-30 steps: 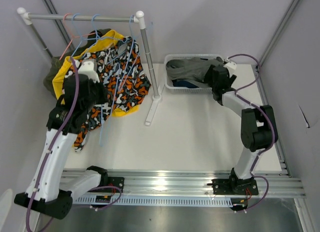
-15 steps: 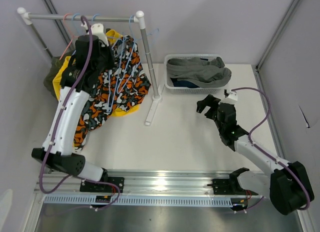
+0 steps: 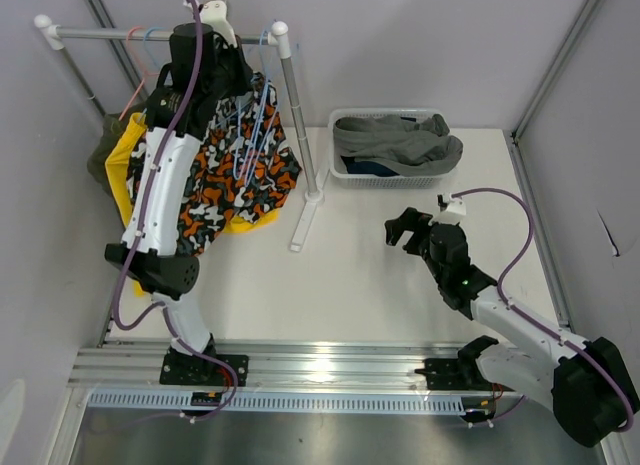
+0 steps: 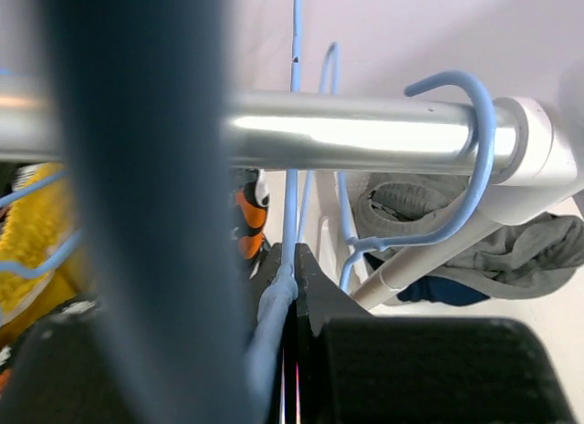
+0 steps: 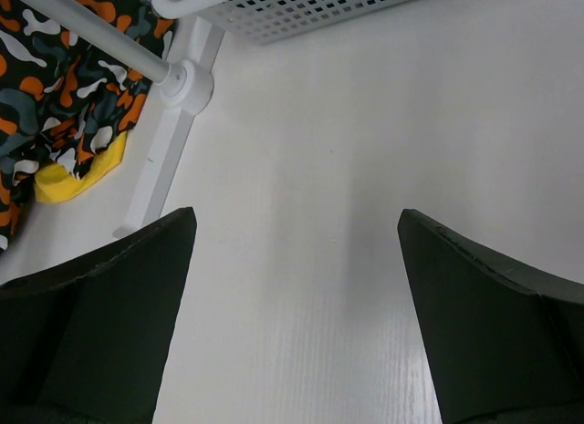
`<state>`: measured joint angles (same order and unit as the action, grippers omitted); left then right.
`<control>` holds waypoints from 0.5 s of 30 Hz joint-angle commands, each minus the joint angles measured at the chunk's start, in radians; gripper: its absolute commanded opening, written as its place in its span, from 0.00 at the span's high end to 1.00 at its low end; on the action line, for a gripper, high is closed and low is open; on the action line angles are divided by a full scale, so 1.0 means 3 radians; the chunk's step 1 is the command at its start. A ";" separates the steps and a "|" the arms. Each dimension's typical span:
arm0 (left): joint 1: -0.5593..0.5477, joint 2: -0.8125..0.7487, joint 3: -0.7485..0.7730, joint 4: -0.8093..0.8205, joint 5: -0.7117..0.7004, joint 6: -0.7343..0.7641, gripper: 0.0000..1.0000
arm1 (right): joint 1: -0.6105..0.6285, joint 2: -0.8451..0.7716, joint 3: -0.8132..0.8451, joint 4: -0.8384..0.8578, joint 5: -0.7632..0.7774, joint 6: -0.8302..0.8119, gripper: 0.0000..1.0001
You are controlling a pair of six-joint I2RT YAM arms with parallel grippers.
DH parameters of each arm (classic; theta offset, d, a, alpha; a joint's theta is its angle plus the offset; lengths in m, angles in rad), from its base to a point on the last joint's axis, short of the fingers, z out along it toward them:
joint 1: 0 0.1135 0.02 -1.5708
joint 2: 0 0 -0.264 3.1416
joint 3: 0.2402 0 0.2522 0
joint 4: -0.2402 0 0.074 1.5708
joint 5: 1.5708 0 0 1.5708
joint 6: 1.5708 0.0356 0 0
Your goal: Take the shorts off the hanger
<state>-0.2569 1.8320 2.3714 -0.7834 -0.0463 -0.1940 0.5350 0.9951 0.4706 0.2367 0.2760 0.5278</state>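
Note:
The orange-black-white patterned shorts (image 3: 235,170) hang on blue hangers from the rail (image 3: 110,33), over the yellow shorts (image 3: 120,160) and the olive shorts (image 3: 98,155). The grey shorts (image 3: 395,137) and navy shorts (image 3: 372,168) lie in the white basket (image 3: 352,175). My left gripper (image 3: 220,57) is up at the rail, shut on a blue hanger's wire (image 4: 292,214) just below the rail (image 4: 365,132). My right gripper (image 3: 405,228) is open and empty, low over the table in front of the basket; its view shows the patterned shorts (image 5: 55,105).
The rack's white post (image 3: 297,115) and foot (image 3: 305,220) stand between the hanging shorts and the basket. A second blue hanger hook (image 4: 470,150) sits on the rail near its end cap. A pink hanger (image 3: 132,60) hangs further left. Walls close in on both sides.
My left arm has risen from the hanging shorts up to the rail. My right arm has drawn back from the basket to the table, leaving the grey shorts in it.

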 commanded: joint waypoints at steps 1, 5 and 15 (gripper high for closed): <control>0.0028 0.0126 0.0200 0.0162 0.0267 -0.0059 1.00 | 0.0006 0.0022 -0.0014 0.0085 0.0062 -0.0067 0.01; 0.0033 0.0285 0.0282 0.0131 0.0354 -0.0115 1.00 | -0.0009 0.0027 0.0001 0.0080 0.0057 -0.0128 0.01; 0.0033 0.0193 -0.0020 0.0116 0.0379 -0.0131 0.66 | -0.0040 -0.0090 -0.0019 -0.0042 0.0026 -0.0138 0.01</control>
<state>-0.2535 1.9381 2.3753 -0.7719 0.0418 -0.2195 0.5259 0.9997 0.4656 0.2337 0.2752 0.4965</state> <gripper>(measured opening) 0.303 0.993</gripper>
